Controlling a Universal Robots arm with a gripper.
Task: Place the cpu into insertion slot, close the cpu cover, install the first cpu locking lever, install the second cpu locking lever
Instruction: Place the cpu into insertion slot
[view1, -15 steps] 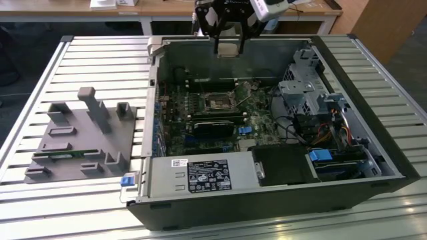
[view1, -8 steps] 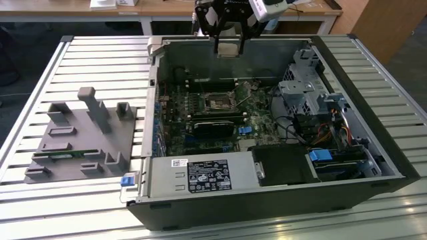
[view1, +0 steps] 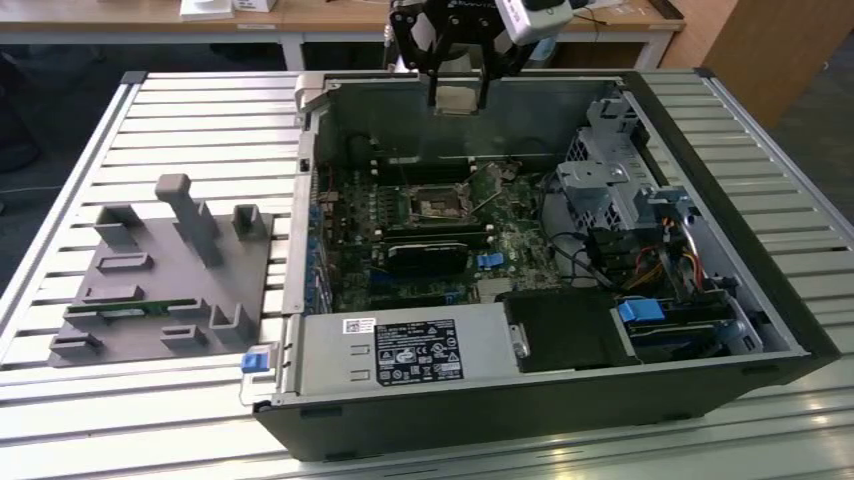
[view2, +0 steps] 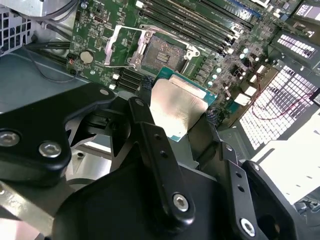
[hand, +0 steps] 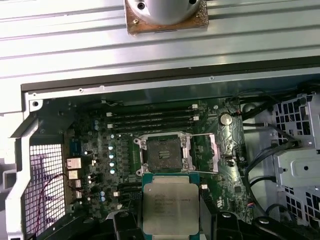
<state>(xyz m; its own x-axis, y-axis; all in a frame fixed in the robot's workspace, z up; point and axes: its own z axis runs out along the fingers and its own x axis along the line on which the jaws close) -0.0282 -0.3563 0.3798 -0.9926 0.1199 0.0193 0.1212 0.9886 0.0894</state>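
So, your cpu (view2: 176, 111) is clamped in the gripper (view2: 178, 100), up in the air.
It hangs above the green motherboard (hand: 232, 150) inside the computer case (view1: 534, 420); the insertion slot (hand: 162, 152) sits bare with the cpu cover (hand: 215, 152) flipped open beside it.

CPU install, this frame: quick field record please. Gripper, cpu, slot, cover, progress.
gripper: shut on the cpu, fingers on two opposite edges
cpu: held above the motherboard, metal top facing both wrist views, not seated
insertion slot: empty, contacts bare
cpu cover: swung open, lying beside the slot
progress: cpu picked up, not yet inserted
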